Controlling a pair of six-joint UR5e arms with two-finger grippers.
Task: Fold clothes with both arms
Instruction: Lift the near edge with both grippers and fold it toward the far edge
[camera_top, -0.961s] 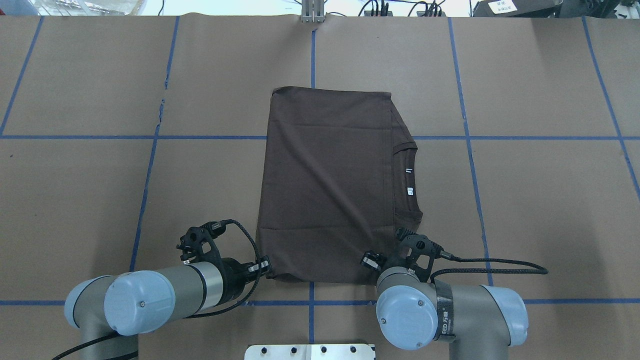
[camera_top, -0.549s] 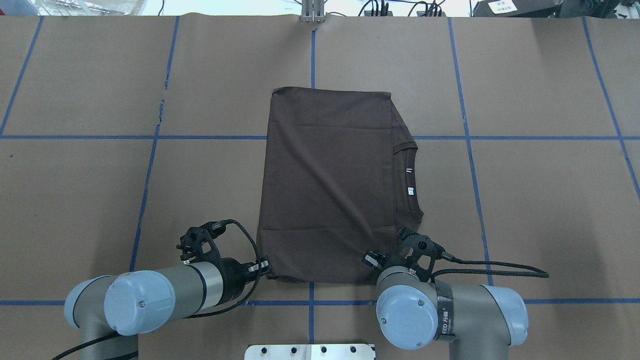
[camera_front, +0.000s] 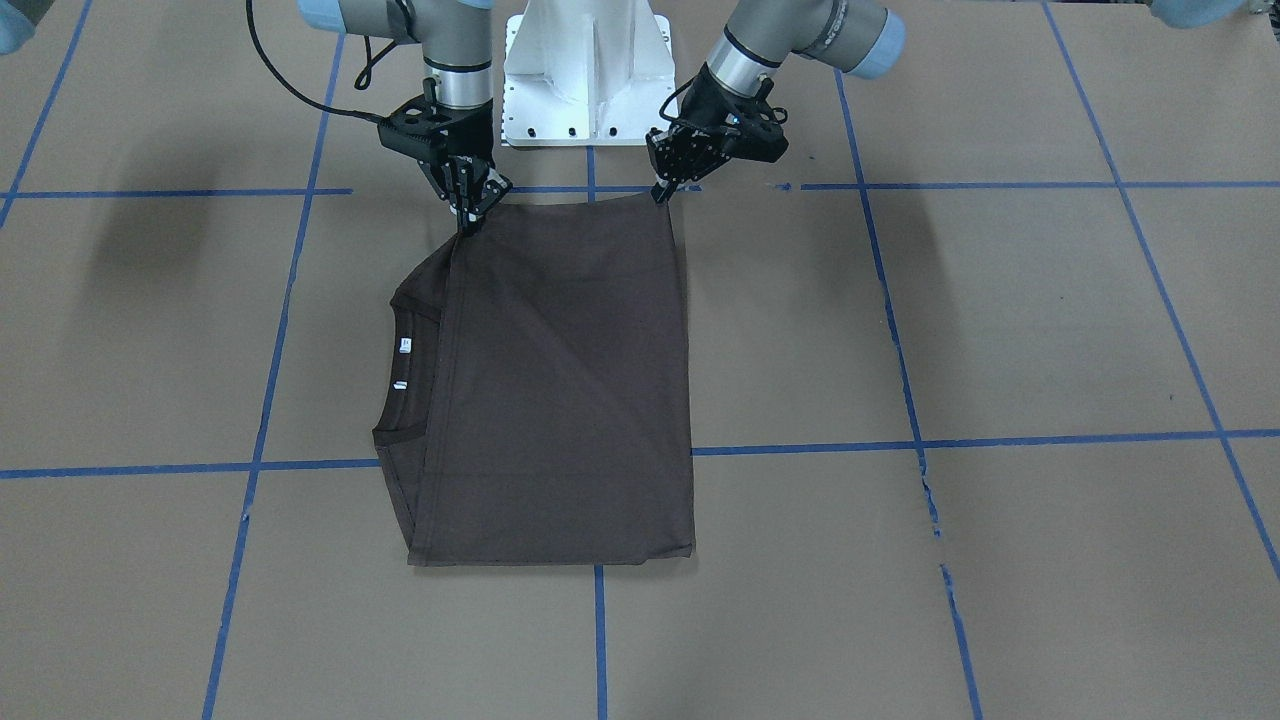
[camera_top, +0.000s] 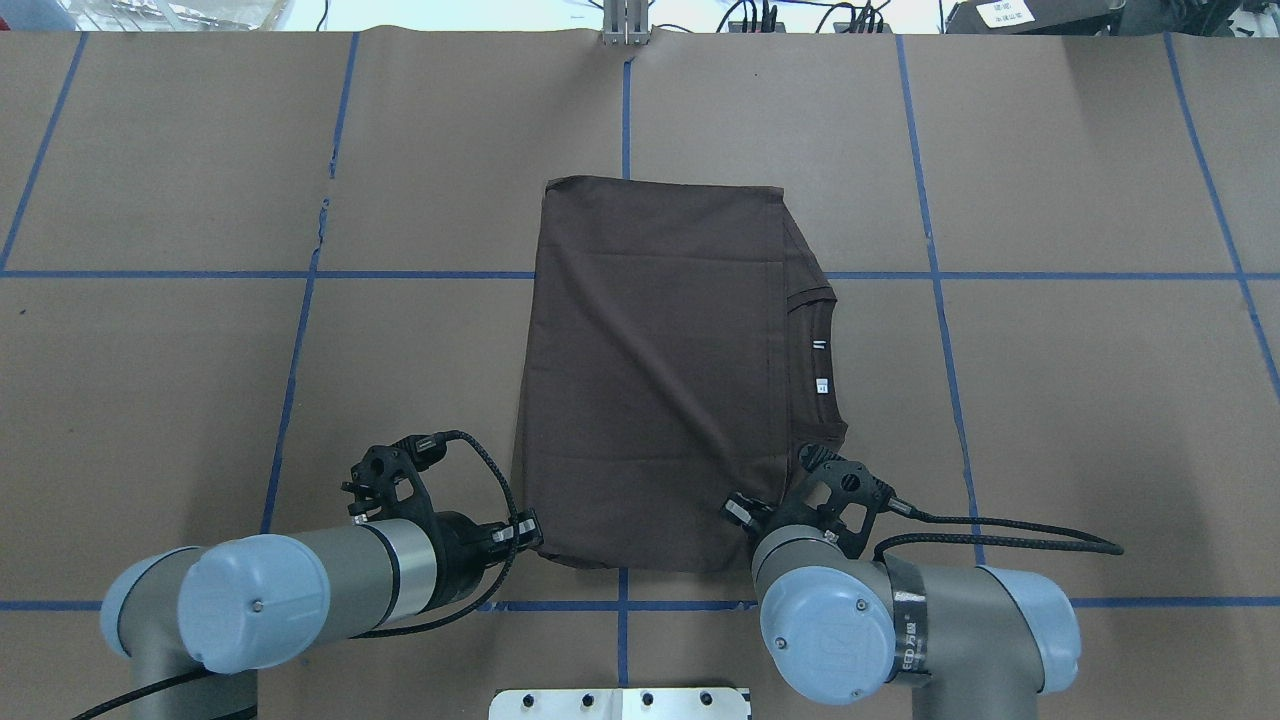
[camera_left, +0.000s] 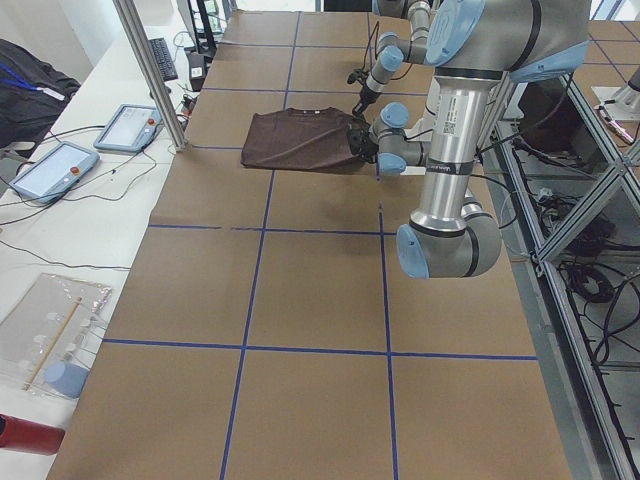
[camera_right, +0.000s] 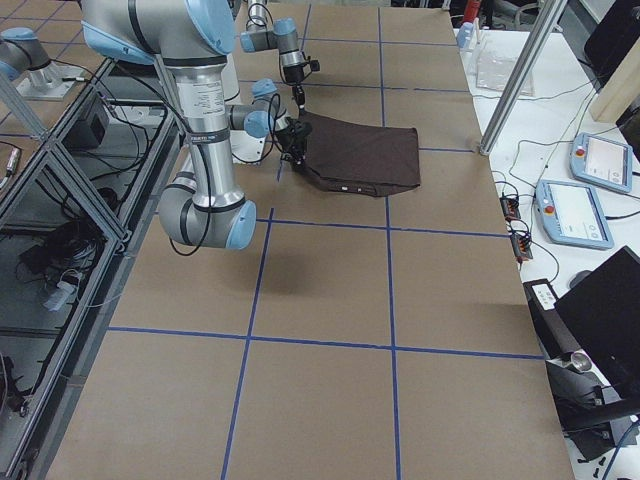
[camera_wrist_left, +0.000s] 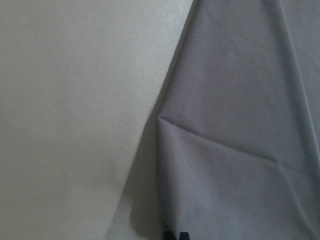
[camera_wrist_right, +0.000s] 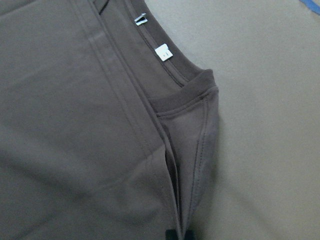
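The dark brown T-shirt (camera_front: 560, 390) lies folded into a rectangle on the brown paper-covered table, its collar (camera_top: 812, 300) and white tags (camera_wrist_right: 163, 52) on my right side. My left gripper (camera_front: 662, 195) is shut on the shirt's near left corner, and its fingertips (camera_wrist_left: 175, 235) show at the bottom of the left wrist view pinching the cloth. My right gripper (camera_front: 468, 222) is shut on the near corner beside the collar, where the fabric rises to a small peak. The far edge (camera_top: 660, 182) rests flat.
The white pedestal base (camera_front: 585, 70) stands just behind the grippers. Blue tape lines (camera_top: 300, 320) grid the table. A metal post (camera_top: 625, 22) stands at the far edge. Teach pendants (camera_left: 125, 128) lie beyond the table's far side.
Both arms have shifted slightly, the left elbow outward to the left and the right elbow to the right. The shirt's near edge has crept a little toward the robot.
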